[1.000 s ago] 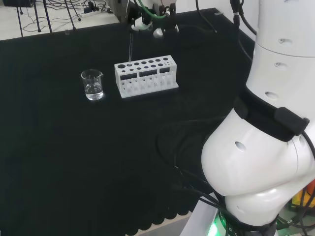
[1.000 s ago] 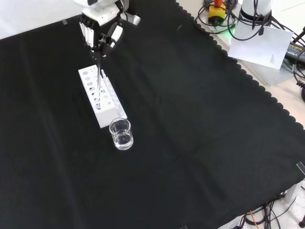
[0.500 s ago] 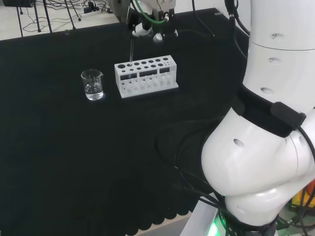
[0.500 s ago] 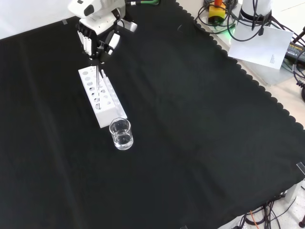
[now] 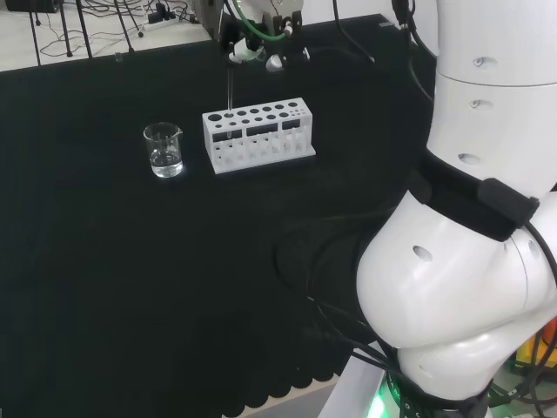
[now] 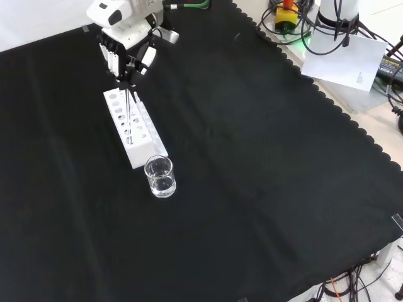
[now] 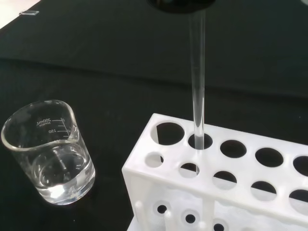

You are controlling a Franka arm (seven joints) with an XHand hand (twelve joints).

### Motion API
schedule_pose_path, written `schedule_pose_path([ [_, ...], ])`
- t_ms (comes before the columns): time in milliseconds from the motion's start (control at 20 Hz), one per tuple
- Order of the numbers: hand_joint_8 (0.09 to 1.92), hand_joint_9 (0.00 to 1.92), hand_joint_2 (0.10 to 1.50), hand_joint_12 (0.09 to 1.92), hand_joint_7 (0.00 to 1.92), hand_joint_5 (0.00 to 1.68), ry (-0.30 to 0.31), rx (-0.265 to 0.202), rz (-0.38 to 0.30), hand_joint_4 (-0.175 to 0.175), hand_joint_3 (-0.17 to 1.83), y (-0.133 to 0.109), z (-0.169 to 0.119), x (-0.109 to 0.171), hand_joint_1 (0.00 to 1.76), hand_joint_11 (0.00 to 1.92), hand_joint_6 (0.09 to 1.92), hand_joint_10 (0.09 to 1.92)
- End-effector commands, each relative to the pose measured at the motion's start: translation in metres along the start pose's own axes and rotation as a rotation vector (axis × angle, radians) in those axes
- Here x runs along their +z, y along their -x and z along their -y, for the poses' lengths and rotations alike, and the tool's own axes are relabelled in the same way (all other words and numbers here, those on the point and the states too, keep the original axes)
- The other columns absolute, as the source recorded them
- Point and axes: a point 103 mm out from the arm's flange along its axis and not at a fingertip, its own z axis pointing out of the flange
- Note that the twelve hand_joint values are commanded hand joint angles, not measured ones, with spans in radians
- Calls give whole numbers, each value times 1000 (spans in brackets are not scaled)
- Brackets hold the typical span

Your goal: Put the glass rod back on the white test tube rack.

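Head: high behind arm. Front: opposite, overhead. Wrist: close, seemingly downward. All share rack (image 5: 258, 135).

A clear glass beaker (image 5: 164, 150) stands upright on the black cloth surface (image 5: 130, 287), left of centre in the head view and holding a little clear liquid at its bottom. The front view has the beaker (image 6: 160, 177) just left of the frame's centre, and a white sheet of paper (image 6: 345, 63) lies at the upper right, past the cloth's scalloped edge. The wrist view shows printed graduation marks on the beaker (image 7: 48, 152) wall.
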Motion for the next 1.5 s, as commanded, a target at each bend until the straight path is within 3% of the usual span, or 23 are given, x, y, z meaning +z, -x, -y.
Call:
schedule_pose_path([
  [50, 911, 1848, 1099, 507, 1234, 1280, -8, 1, 4, -175, -175, -1, -3, 0, 1308, 1547, 184, 519],
  [950, 908, 1848, 1098, 508, 1235, 1279, -58, -9, 17, -175, -173, -11, -7, 8, 1307, 1548, 186, 519],
  [1500, 907, 1848, 1097, 508, 1235, 1278, -64, -7, 28, -175, -171, -13, -15, -2, 1307, 1547, 187, 519],
])
